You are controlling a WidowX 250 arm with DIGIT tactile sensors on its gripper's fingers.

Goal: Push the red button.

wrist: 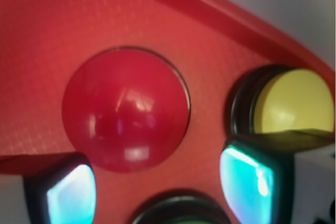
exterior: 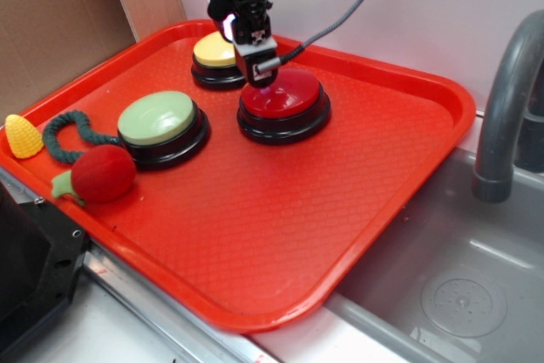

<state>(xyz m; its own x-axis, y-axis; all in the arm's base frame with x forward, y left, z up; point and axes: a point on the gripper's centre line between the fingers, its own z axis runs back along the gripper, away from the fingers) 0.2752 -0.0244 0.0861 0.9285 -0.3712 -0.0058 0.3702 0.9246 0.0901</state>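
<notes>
Because the red button (exterior: 285,101) sits near the middle of the red tray (exterior: 408,125), with the yellow button (exterior: 217,53) at its ten o'clock, the gripper (exterior: 259,70) hangs over its near-left edge, poised to press; whether its fingers (wrist: 71,195) are together I cannot tell.

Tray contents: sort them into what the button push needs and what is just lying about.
Job:
- red button
- tool, down at the red dome's near edge

Lying about:
- pale green button
- yellow button
- red plush ball
- green rope
- toy corn
</notes>
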